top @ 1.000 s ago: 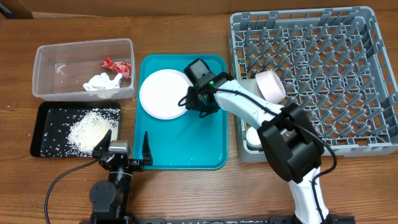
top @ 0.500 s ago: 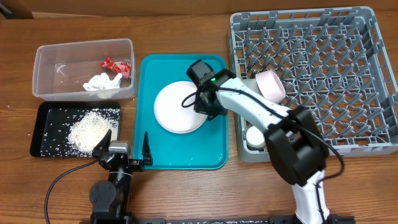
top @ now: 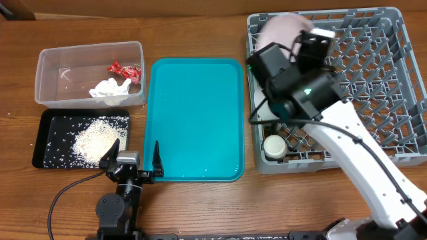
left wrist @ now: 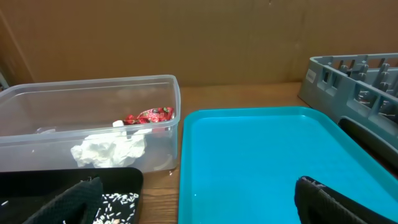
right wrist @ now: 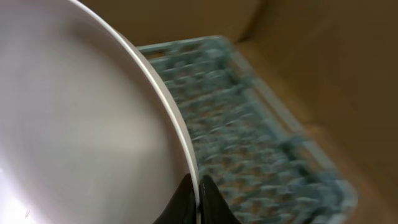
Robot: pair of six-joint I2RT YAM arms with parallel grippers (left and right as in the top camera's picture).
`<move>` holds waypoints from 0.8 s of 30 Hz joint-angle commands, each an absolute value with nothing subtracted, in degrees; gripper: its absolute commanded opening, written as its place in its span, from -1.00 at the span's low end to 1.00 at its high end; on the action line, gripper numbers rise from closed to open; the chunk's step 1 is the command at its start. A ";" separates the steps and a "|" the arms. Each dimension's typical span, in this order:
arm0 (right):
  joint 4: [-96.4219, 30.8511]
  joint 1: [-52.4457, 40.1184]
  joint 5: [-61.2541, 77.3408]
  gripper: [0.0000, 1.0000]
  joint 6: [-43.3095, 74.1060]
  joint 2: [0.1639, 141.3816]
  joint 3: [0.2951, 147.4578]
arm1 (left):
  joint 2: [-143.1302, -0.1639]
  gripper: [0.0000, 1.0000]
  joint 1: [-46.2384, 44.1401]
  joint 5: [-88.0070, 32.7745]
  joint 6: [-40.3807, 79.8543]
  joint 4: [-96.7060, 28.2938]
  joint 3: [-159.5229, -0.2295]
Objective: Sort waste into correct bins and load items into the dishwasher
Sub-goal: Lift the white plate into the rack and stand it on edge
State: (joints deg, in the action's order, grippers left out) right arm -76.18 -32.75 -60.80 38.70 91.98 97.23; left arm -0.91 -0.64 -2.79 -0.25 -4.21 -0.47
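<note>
Overhead, the right arm (top: 347,133) crosses the large square grey plastic dish rack (top: 373,80), hiding part of the large round white plate (top: 279,28) held over its far-left corner. A small white cup (top: 273,147) sits in the front-left corner, beside a teal rectangular serving tray (top: 193,120).

Left wrist: the left gripper (left wrist: 198,186), spread wide and holding nothing, faces a clear rectangular plastic tub (left wrist: 93,87) containing a crumpled red wrapper (left wrist: 149,115) and white paper napkin (left wrist: 109,149). Loose white rice grains (left wrist: 118,200) dot the shallow black tray (left wrist: 130,177).

Right wrist: the right gripper (right wrist: 198,199) pinches the plate's rim, and the plate blocks most of the blurred rack.
</note>
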 commanded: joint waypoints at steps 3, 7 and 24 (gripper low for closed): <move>-77.01 -25.76 -75.53 -0.92 38.57 93.56 94.13 | -0.36 1.00 -0.34 -2.37 -1.30 -4.27 -0.27; -73.47 -21.17 -74.22 -0.92 37.41 93.60 89.67 | -0.36 1.00 -0.34 -2.37 -1.30 -4.27 -0.27; -49.32 -14.92 -61.43 -0.92 14.94 93.67 76.23 | -0.36 1.00 -0.34 -2.39 -1.30 -4.27 -0.27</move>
